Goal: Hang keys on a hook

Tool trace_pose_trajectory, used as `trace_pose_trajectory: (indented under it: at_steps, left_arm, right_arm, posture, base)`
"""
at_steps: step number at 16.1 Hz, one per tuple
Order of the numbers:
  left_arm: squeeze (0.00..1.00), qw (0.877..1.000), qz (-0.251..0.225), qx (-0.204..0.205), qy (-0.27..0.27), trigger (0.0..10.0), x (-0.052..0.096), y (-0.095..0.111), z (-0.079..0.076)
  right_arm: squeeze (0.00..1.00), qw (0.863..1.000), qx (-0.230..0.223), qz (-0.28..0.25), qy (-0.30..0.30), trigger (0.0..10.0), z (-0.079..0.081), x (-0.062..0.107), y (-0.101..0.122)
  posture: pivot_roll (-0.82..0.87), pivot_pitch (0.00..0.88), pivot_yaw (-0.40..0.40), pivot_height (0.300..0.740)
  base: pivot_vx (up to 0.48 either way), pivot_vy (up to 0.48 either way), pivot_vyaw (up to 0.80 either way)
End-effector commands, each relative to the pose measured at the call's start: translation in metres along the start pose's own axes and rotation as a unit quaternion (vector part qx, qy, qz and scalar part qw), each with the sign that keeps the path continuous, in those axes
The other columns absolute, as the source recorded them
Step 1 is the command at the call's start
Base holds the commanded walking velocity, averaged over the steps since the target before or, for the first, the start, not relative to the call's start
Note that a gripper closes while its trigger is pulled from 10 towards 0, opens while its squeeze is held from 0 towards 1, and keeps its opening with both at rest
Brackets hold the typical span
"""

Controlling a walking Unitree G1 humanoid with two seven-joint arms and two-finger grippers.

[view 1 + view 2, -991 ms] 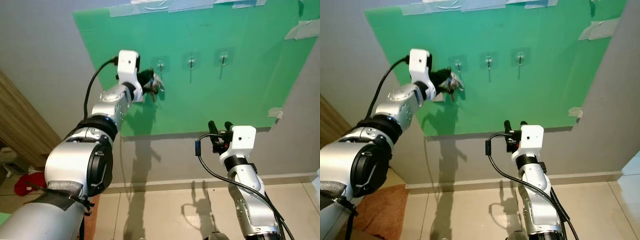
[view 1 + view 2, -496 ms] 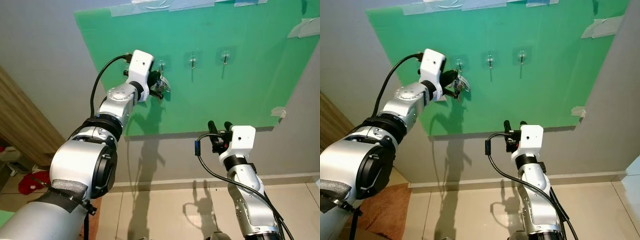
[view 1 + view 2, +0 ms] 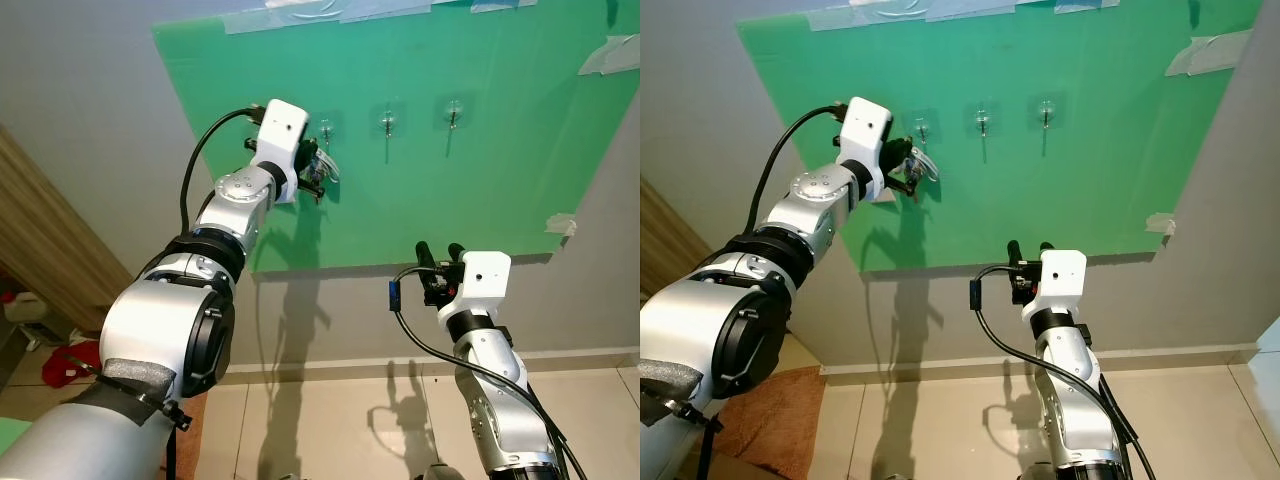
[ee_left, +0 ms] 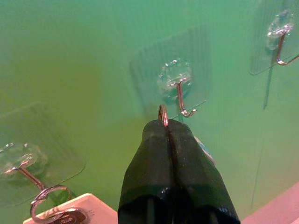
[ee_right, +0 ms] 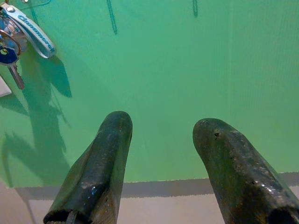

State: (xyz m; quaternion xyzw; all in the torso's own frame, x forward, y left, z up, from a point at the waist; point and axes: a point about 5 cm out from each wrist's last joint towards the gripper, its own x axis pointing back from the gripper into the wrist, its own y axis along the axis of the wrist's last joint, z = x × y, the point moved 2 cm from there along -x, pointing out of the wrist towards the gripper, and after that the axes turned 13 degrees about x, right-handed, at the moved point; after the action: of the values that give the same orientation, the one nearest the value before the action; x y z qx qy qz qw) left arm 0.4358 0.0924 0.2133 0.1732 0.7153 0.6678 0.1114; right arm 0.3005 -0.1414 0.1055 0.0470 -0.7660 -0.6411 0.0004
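Up against the green board (image 3: 480,190), near its left edge, I am holding the left gripper (image 4: 167,122) with its two fingers pressed together on the key ring (image 4: 162,114). Only the top of the ring is standing out past the fingertips; the keys (image 3: 322,168) are hanging below the gripper. The second hook (image 4: 183,101) from the left is lying just ahead of the ring and a little to one side, with its tip curling upward, and the ring is not yet over it. I am judging that the ring's opening must go above the tip and then down. The third hook (image 3: 386,124) and the last hook (image 3: 452,112) are standing free further toward the right edge, well apart. The right gripper (image 5: 161,154) is waiting lower with fingers spread, far from the hooks.
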Motion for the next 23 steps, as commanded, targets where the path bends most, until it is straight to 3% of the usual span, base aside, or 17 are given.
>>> trace_pose_trajectory:
  at_steps: [1,12,15,18,20,23]
  left_arm:
    - [0.00,1.000,-0.009,0.016,0.016,0.0,0.001,0.008,0.007]
    - [0.00,0.999,-0.021,-0.006,-0.028,0.0,-0.004,0.015,-0.012]
    - [0.00,0.998,-0.017,-0.050,-0.020,0.0,-0.005,0.016,-0.013]
    - [0.00,0.993,-0.002,-0.119,-0.020,0.0,-0.006,0.010,-0.017]
    - [0.00,0.980,0.013,-0.199,-0.021,0.0,-0.006,0.005,-0.021]
    - [0.00,0.976,0.018,-0.216,-0.017,0.0,-0.006,0.002,-0.020]
  right_arm:
    - [0.00,1.000,-0.001,-0.003,0.005,10.0,0.006,-0.002,0.003]
    - [0.00,1.000,0.003,-0.005,0.015,10.0,0.008,-0.004,0.003]
    - [0.00,1.000,0.002,-0.004,0.014,10.0,0.008,-0.004,0.003]
    - [0.00,1.000,0.002,-0.004,0.014,10.0,0.008,-0.003,0.003]
    - [0.00,1.000,0.001,-0.002,0.013,10.0,0.008,-0.003,0.002]
    - [0.00,1.000,0.001,-0.001,0.013,10.0,0.009,-0.003,0.002]
  posture:
    - [-0.36,0.000,0.222,0.707]
    - [-0.35,0.000,0.214,0.707]
    - [-0.35,0.000,0.219,0.707]
    - [-0.35,0.000,0.219,0.707]
    - [-0.35,0.000,0.219,0.707]
    - [-0.35,0.000,0.219,0.707]
  base:
    - [0.000,0.000,0.00]
    - [0.000,0.000,0.00]
    - [0.000,0.000,0.00]
    - [0.000,0.000,0.00]
    - [0.000,0.000,0.00]
    - [0.000,0.000,0.00]
